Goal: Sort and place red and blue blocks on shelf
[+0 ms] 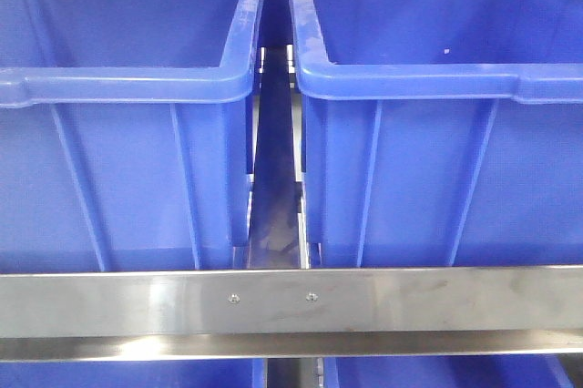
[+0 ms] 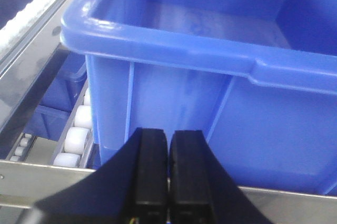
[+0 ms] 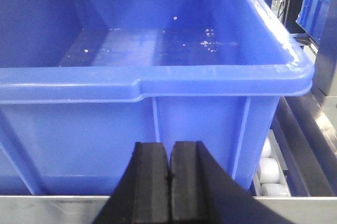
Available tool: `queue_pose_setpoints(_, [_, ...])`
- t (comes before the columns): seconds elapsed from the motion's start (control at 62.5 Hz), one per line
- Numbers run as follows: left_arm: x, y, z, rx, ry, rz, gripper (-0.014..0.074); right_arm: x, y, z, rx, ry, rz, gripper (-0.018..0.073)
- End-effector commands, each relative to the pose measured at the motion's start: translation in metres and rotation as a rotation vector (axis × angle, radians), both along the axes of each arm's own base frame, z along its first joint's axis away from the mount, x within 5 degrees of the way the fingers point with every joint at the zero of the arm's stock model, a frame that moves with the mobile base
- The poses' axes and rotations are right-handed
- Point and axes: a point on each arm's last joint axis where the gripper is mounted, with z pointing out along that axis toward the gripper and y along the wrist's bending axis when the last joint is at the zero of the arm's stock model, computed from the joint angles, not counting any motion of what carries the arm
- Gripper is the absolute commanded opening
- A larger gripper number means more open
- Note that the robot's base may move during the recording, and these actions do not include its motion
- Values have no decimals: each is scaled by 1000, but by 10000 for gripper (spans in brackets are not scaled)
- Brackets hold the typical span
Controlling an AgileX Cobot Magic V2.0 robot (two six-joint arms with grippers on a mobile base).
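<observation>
Wrist views: both tools closed, empty

The left gripper (image 2: 168,153) has two matte black rectangular fingers (image 2: 151,171) with squared tips, widening below into a black flared body. The right gripper (image 3: 169,161) looks the same: two black blocky fingers (image 3: 184,182) on a dark, sloping base, plain and unmarked.

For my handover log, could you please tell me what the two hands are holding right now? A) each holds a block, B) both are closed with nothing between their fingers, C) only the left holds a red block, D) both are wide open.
B: the left hand and the right hand each show their black fingers pressed together, empty, in front of a blue bin.
</observation>
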Motion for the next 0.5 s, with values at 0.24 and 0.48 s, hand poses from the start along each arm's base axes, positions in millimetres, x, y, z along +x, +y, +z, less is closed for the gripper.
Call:
queue_pose_setpoints(0.24, [1,-2,4,-14,-140,-24,123,-1,0,9,-12,-109,-3,49])
queue_pose_setpoints(0.48, [1,-2,5,-15,-145,-25,123,-1,0,9,-12,-109,-3,49])
